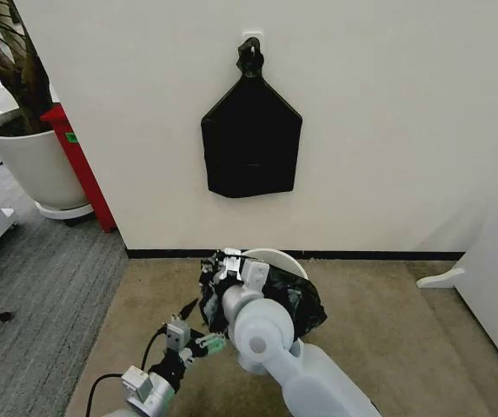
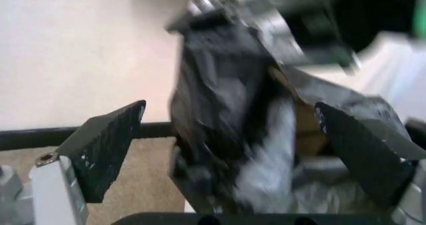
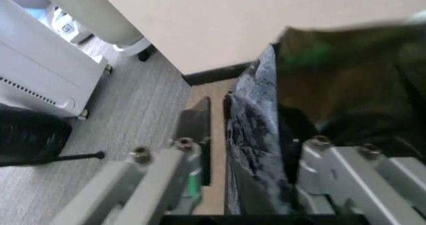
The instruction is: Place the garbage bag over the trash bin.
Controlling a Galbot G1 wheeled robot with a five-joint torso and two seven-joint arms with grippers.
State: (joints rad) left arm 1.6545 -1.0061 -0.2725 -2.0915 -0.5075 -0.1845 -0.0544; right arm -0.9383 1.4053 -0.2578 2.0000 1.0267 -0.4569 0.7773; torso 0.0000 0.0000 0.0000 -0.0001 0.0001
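The trash bin stands on the tan carpet against the wall, with a part of its cream rim showing. The glossy black garbage bag is draped over it, crumpled around its sides. My right gripper is at the bin's left rim. In the right wrist view it is open, and the bag's edge hangs between its fingers. My left gripper is lower and nearer to me, left of the bin. It is open and faces the bag.
A flat black bundle hangs from a hook on the wall above the bin. A white plant pot and a red panel stand at the left. White furniture stands at the right, and a white cabinet on the grey floor.
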